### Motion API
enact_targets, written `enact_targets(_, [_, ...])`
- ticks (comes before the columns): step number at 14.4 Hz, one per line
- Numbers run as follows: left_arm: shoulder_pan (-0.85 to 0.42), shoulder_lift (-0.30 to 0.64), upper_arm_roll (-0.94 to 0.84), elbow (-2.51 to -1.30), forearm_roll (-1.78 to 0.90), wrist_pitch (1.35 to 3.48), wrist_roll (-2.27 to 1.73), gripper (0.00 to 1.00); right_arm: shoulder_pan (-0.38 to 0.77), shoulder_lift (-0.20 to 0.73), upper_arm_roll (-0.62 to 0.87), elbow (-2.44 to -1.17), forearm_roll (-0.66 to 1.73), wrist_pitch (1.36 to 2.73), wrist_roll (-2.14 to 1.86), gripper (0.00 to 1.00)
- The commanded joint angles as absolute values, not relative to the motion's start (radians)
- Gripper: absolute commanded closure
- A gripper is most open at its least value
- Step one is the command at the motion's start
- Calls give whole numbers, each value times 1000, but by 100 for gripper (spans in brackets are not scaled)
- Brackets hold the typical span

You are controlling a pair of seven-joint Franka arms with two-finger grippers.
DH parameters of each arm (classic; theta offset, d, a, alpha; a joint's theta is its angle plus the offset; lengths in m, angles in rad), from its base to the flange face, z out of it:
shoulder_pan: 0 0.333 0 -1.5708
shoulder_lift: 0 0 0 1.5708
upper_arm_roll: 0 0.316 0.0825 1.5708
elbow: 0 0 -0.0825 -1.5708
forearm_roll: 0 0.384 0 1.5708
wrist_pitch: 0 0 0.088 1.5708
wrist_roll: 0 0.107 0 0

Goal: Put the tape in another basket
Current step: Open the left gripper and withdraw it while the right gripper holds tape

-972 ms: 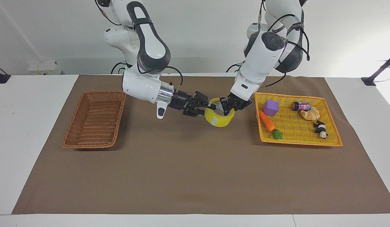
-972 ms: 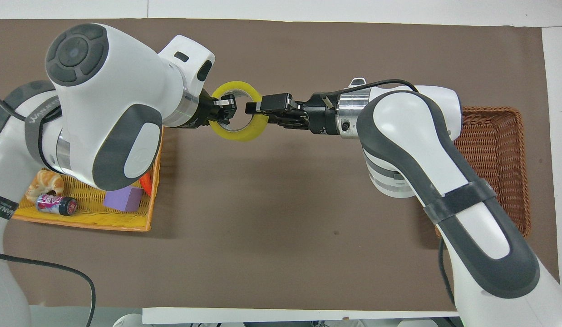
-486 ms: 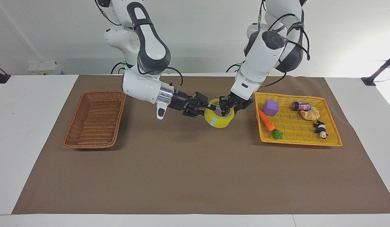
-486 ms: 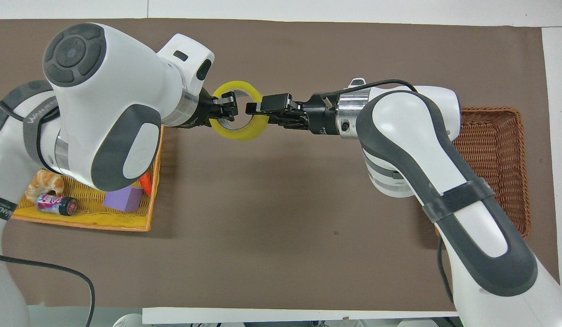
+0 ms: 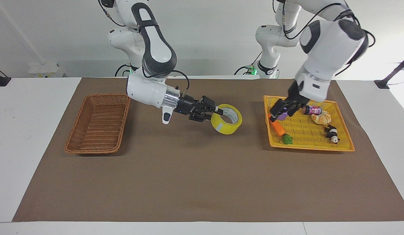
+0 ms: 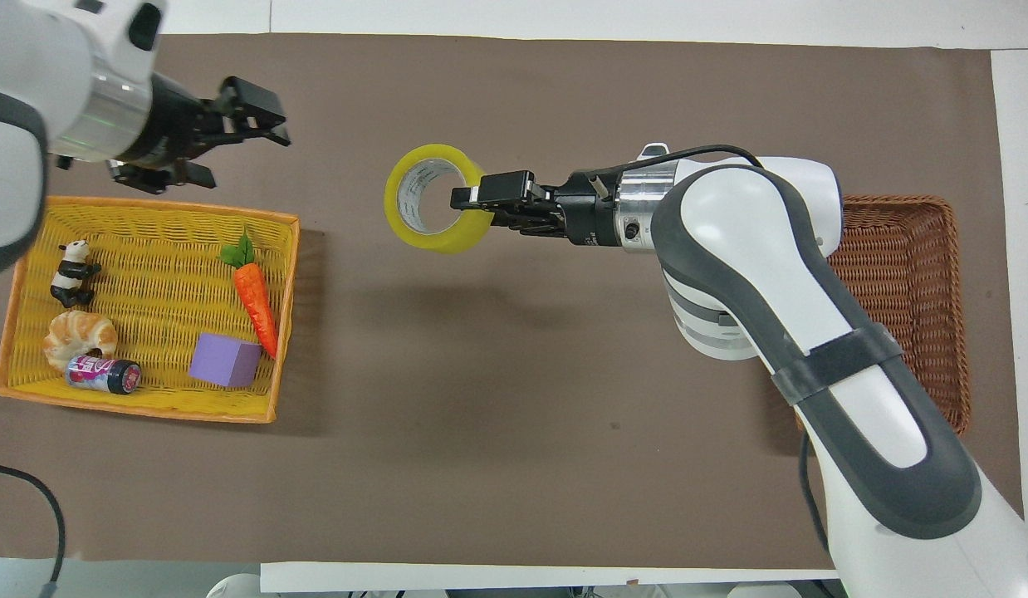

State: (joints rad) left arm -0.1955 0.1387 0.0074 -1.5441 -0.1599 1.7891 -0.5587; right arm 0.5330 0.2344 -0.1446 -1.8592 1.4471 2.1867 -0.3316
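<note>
The yellow tape [image 5: 226, 119] hangs in the air over the middle of the brown mat, between the two baskets. My right gripper [image 5: 215, 113] is shut on its wall, with one finger above the tape and one below it. The tape shows in the overhead view [image 6: 433, 199] too, with the right gripper [image 6: 468, 198] at its edge. My left gripper [image 5: 278, 113] is open and empty, up over the corner of the yellow tray [image 5: 306, 132] that is toward the middle; it also shows in the overhead view [image 6: 273, 116]. The brown wicker basket [image 5: 78, 121] stands empty at the right arm's end [image 6: 912, 249].
The yellow tray [image 6: 149, 249] holds a purple cube [image 6: 225, 360], a toy carrot [image 6: 255, 295], a croissant [image 6: 78, 332], a small can [image 6: 103, 374] and a toy panda [image 6: 72, 267]. The brown mat [image 5: 202, 176] covers most of the table.
My left gripper let go of the tape, opened and swung away to over the yellow tray. My right gripper keeps the tape at about the same place.
</note>
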Motion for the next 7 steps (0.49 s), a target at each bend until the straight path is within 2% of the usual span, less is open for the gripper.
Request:
enact_targets(1, [-57, 124, 3, -1546, -95, 1715, -369, 0, 416, 222, -144, -1858, 1369, 2052, -370, 100])
enact_targets(3, [0, 112, 9, -1545, -36, 1657, -163, 0, 297, 218, -144, -1858, 1306, 1923, -418, 100])
enact_targets(7, [3, 84, 11, -1568, 2, 1658, -80, 0, 30, 215, -146, -1853, 1100, 1702, -448, 100])
